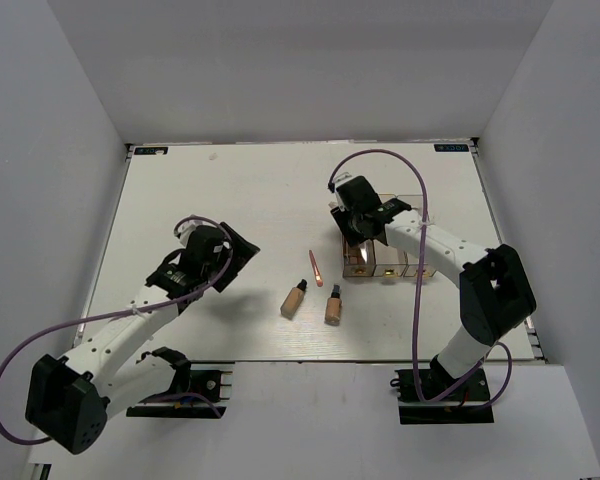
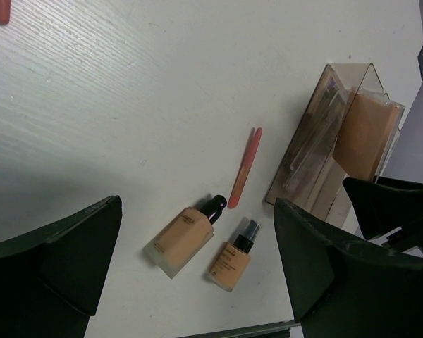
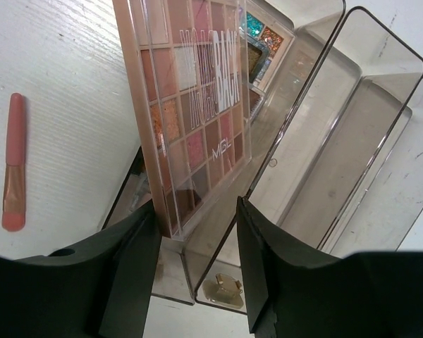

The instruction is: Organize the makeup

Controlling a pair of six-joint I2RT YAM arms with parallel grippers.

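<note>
- A flat rectangular eyeshadow palette point(image 3: 190, 120), with rows of matte and shimmery pink and brown pans under a glossy lid, stands tilted on edge in the end compartment of the clear hard-plastic three-compartment box point(image 3: 359, 105).
- A second palette point(image 3: 257, 39) with glittery teal pans shows just behind it, seemingly in the same compartment.
- The right gripper point(image 3: 197, 239) has its black fingers on both sides of the eyeshadow palette's lower end and is opening to let go of it.
- Outside the box on the white, faintly grained table point(image 1: 230, 190) lie two small beige bottles point(image 2: 183, 239) with black caps, both on their sides, the smaller bottle point(image 2: 231, 262) beside the squarer one.
- A thin pink stick point(image 2: 245, 167) lies between them and the box.
- The left gripper point(image 2: 197, 205) hangs above these with jaws wide apart, holding nothing.
- I'd call it about half done: nothing shows in the other two compartments.
</note>
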